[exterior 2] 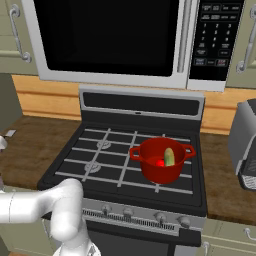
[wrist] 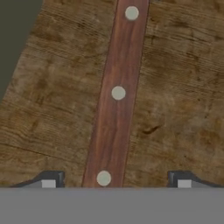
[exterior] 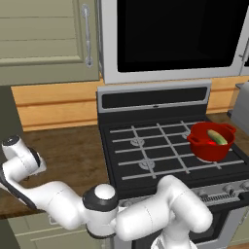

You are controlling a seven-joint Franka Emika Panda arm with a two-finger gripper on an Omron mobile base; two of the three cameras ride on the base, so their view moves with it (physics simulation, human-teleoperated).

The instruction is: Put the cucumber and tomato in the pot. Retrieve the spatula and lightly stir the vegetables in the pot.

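You're looking straight down on the spatula (wrist: 116, 96): its reddish-brown handle runs from the top edge to the bottom, leaning slightly, with three pale rivets along it (top, middle, bottom). It lies flat on the wooden counter (wrist: 183, 87). Your gripper (wrist: 116, 183) straddles it, one fingertip on each side, both clear of the wood handle. A dark strip fills the upper left corner.
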